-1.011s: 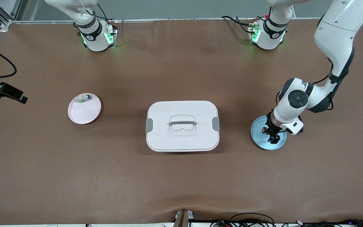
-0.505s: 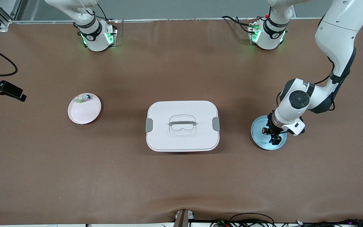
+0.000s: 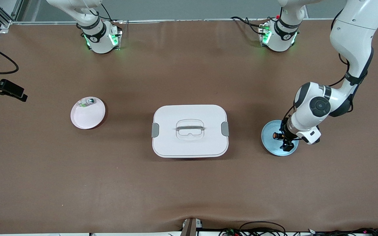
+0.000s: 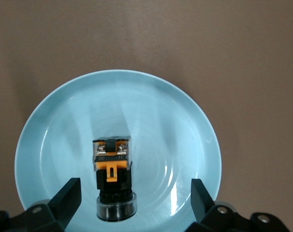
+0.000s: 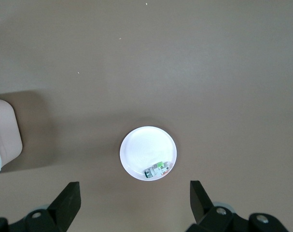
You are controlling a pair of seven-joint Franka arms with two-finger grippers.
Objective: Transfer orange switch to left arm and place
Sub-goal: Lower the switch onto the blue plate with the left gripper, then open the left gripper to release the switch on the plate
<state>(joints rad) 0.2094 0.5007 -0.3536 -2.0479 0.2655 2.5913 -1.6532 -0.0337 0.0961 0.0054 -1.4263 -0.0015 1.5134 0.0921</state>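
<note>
1. I see the orange switch (image 4: 113,176) lying on the blue plate (image 3: 271,144), at the left arm's end of the table.
2. My left gripper (image 3: 286,141) hangs low over that plate, jaws spread to either side of the switch without touching it.
3. The box (image 3: 190,130) sits mid-table, between the blue plate and the pink plate (image 3: 89,118).
4. My right gripper (image 5: 132,205) waits high above the pink plate, jaws spread, holding nothing.
</note>
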